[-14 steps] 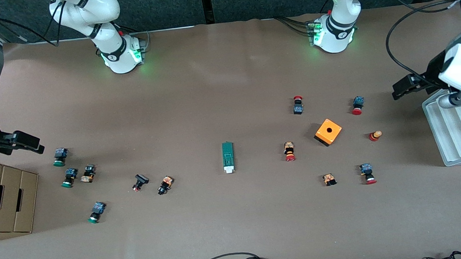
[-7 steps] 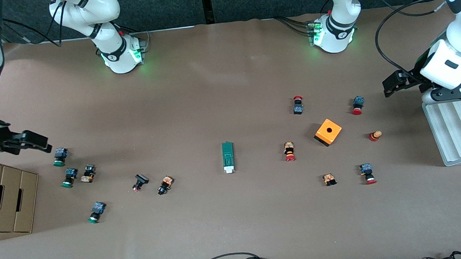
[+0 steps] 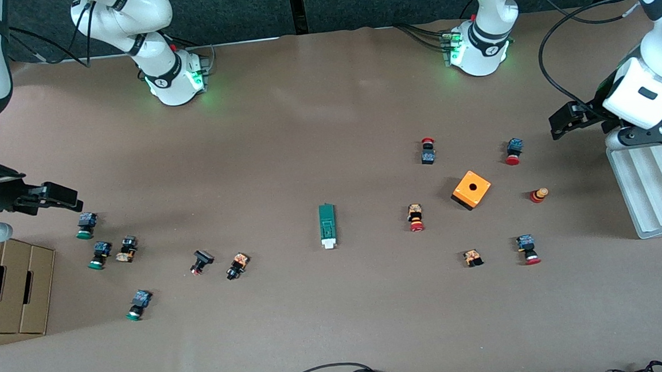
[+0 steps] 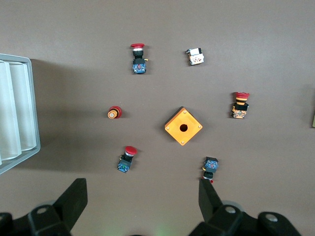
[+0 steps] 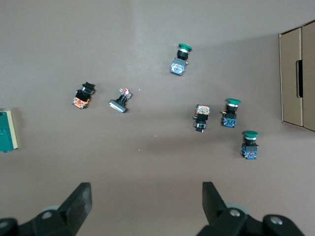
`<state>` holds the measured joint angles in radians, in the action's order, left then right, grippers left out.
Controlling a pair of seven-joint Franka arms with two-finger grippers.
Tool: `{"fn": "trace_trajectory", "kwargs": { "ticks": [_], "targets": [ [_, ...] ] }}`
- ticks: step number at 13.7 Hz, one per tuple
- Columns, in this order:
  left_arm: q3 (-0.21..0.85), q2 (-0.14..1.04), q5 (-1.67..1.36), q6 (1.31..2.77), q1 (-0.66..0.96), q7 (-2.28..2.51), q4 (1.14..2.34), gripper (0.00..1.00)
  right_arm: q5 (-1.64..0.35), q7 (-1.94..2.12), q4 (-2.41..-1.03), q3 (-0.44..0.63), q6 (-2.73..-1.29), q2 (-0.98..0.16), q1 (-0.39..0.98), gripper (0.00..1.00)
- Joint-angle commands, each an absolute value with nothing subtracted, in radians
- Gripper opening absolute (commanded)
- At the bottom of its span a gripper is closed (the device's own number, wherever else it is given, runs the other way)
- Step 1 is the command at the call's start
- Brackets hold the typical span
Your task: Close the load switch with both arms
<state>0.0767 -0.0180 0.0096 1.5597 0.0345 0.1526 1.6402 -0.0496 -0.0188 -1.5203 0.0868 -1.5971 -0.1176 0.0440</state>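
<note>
**benchrat:** In the middle of the table sat the load switch (image 3: 327,226), lying flat with its white end piece toward the front camera. Nothing was touching it. I'll place everything off that switch. The left gripper (image 3: 562,125) hung up in the air toward the left arm's end of the table, well apart from the switch, next to the grey ridged tray (image 3: 659,189). The right gripper (image 3: 61,195) was way out toward the right arm's end, over the table just beside a green push button (image 3: 85,225). Both claws were spread wide with nothing in them, which the wrist views showed plainly.

**torque_tom:** So neither was anywhere near it yet. How would you have played the approach?

**benchrat:** I'd have brought both in toward the switch from their own ends. My guess was one claw should pin the green body while the other worked the white end, since a narrow block like that would probably skate on the brown cover. The orange box (image 3: 471,189) and the red button (image 3: 416,217) sat between the left gripper and the switch, so that arm needed to travel high. Same on the right arm's side, with the black-capped button (image 3: 237,265) near its path.
</note>
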Motion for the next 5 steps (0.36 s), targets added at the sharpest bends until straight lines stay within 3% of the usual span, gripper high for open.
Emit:
{"fn": "trace_trajectory", "kwargs": {
  "ticks": [1,5],
  "targets": [
    [0.075,-0.029,0.02,1.571,0.037,0.149,1.652,1.0,-0.043,-0.021,-1.523,0.087,-1.583,-0.109,0.041,1.0],
    [0.075,-0.029,0.02,1.571,0.038,0.149,1.652,1.0,-0.046,-0.015,-1.523,0.086,-1.583,-0.109,0.043,1.0]
  ]
}}
